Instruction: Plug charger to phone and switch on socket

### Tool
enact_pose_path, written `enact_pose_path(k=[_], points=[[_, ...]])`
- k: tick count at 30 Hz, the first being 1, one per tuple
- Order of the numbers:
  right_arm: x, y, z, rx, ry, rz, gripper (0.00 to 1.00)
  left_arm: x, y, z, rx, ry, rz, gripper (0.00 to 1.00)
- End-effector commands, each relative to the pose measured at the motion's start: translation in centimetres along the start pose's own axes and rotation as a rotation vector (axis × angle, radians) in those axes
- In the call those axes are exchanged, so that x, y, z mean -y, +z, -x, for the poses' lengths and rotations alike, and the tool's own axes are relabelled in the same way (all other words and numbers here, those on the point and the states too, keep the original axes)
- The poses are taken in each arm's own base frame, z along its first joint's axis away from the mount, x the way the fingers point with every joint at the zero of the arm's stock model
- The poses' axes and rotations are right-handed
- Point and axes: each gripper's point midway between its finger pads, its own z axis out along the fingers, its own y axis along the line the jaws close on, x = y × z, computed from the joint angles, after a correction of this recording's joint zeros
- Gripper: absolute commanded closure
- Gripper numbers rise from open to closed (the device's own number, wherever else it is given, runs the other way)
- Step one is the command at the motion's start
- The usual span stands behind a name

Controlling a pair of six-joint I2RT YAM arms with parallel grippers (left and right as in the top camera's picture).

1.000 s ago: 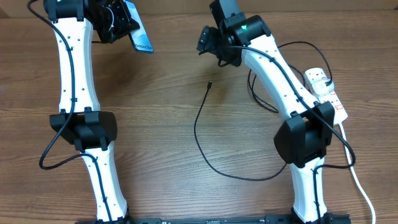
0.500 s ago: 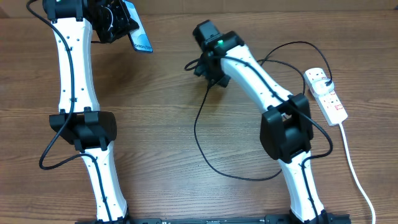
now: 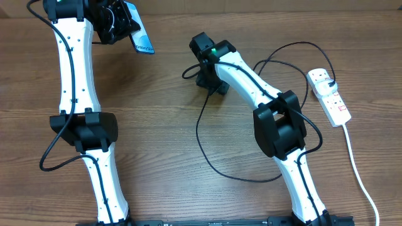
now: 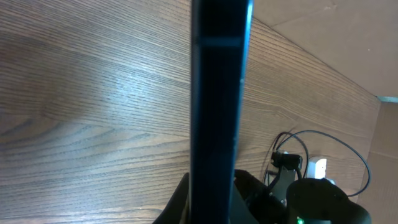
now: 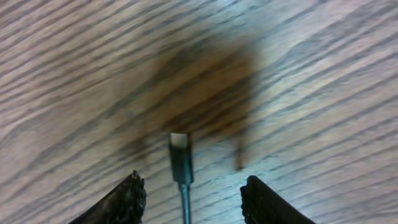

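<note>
Inspecting charger: I am looking at the charger (image 3: 200,135), a long thin black cable lying in a loose loop on the table (image 3: 157,125). Its connector tip (image 5: 179,155) is lying well apart from the socket (image 3: 331,95).
Handling, charger: I am judging it light and limp along its length and stiff only at the small moulded tip. The slack is likely to drag and twist behind any lift.
Hold point, charger: I am judging the hard black body just behind the pale metal end to be the place to pinch, leaving that end free for the port.
Right gripper (image 5: 196,196): my two dark, tooth-edged fingers are standing apart, one on each side of the tip, and are touching nothing.
Left gripper (image 3: 116,25): I am pinching the phone (image 3: 139,34) and holding it off the table, much farther from the socket than the tip is.
Handling, phone: I am judging it slim, rigid, smooth-faced, slippery and fragile. My wrist camera is showing it edge-on, and I cannot tell where its port is.
Socket build: it is showing as a white, hard plastic strip with a red-and-white label. A black plug (image 3: 331,83) is sitting in it, and a thick white cord (image 3: 359,176) is trailing away from it.
Table surface: it is showing matt brown wood grain.
</note>
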Motion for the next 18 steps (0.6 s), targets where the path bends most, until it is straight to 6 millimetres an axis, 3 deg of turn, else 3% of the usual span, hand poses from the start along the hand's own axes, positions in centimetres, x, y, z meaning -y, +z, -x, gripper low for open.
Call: enact_pose_path(k=[1,9,18], points=[[0.0,0.6,-0.1,-0.012,-0.043,-0.003,0.49,1.8,-2.0,0.2,0.037,0.032,-0.044,0.96],[0.6,3.1,-1.7,-0.083,-0.055,-0.036,0.54,1.8,-2.0,0.1,0.037,0.031,-0.043,0.96],[0.2,3.1,-2.5,-0.126,-0.088,-0.01,0.61,1.8,-2.0,0.2,0.038,0.032,-0.044,0.96]])
